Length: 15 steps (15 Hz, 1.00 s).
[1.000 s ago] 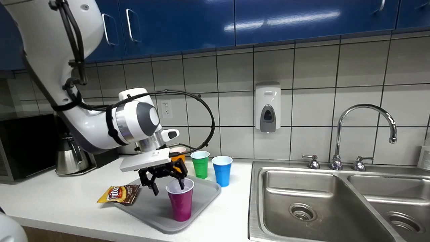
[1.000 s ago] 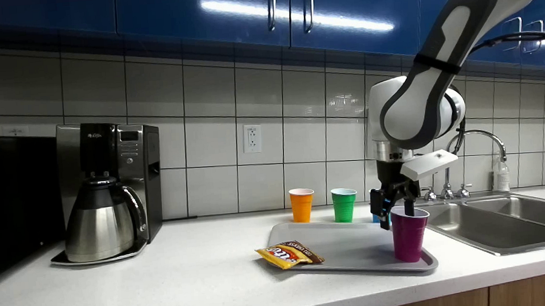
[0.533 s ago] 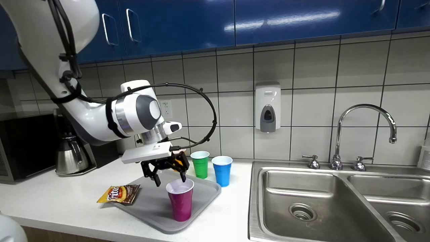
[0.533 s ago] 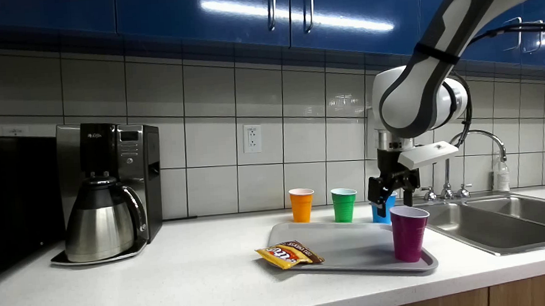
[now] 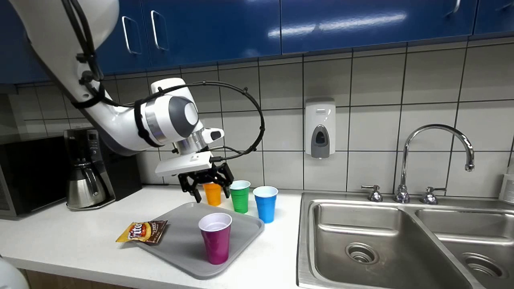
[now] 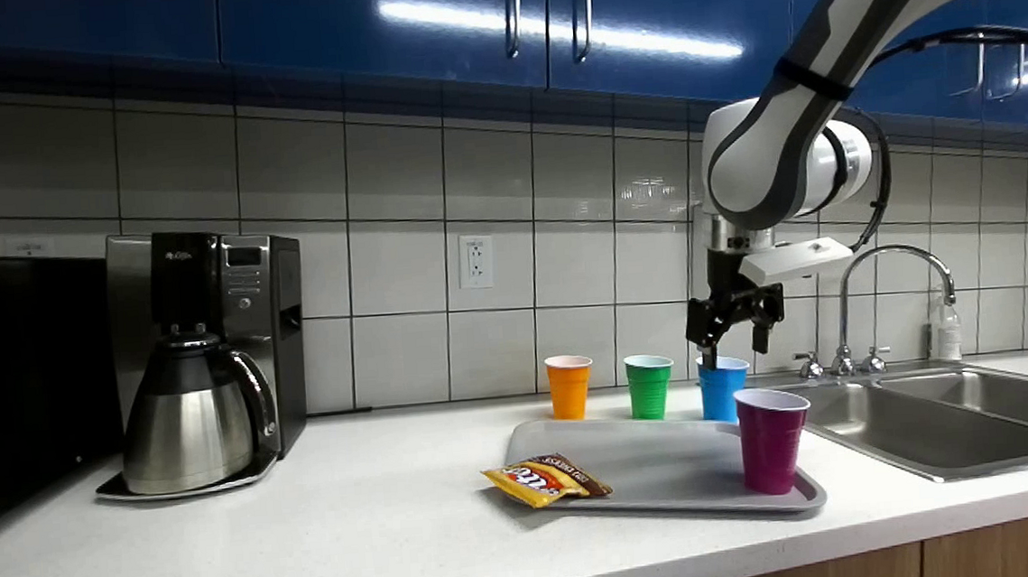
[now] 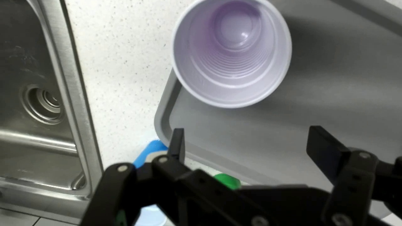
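Observation:
My black gripper (image 5: 213, 197) is open and empty, raised above the grey tray (image 5: 176, 224). It also shows in the other views (image 6: 735, 354) (image 7: 247, 133), with its fingers wide apart. A purple cup (image 5: 217, 244) with a pale inside stands upright on the tray and looks empty in the wrist view (image 7: 232, 59). The gripper is above and apart from it. A yellow and brown snack packet (image 6: 546, 481) lies on the tray's edge. Behind the tray stand an orange cup (image 6: 568, 389), a green cup (image 6: 649, 389) and a blue cup (image 6: 722, 390).
A steel double sink (image 5: 361, 233) with a faucet (image 5: 437, 127) lies beside the tray. A coffee maker with a steel carafe (image 6: 187, 429) stands at the far end of the white counter (image 6: 314, 538). A soap dispenser (image 5: 320, 128) hangs on the tiled wall, under blue cabinets (image 5: 217, 28).
My gripper has risen up and away from the purple cup; one finger was inside its rim a second ago. The cup stays in place on the tray. The fingers remain open.

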### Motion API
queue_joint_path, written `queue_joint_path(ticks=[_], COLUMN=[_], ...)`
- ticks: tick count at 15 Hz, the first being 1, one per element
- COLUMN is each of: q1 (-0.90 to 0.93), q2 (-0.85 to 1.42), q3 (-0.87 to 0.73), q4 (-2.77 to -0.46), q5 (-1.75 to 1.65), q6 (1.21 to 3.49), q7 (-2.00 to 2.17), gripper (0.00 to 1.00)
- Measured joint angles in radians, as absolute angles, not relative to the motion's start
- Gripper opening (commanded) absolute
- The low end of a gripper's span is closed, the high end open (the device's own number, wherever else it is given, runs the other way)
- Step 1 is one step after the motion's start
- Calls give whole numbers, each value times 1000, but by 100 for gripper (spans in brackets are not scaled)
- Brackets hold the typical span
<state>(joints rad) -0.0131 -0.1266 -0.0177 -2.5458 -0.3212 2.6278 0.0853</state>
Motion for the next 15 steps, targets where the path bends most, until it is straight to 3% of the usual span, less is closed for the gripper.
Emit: queue_joint_path(ticks=[15], q1=[-84], q2=[73], q3=[-108], q4=[-2256], q5=[-324], q6=[2604], q7=[112], gripper=[100])
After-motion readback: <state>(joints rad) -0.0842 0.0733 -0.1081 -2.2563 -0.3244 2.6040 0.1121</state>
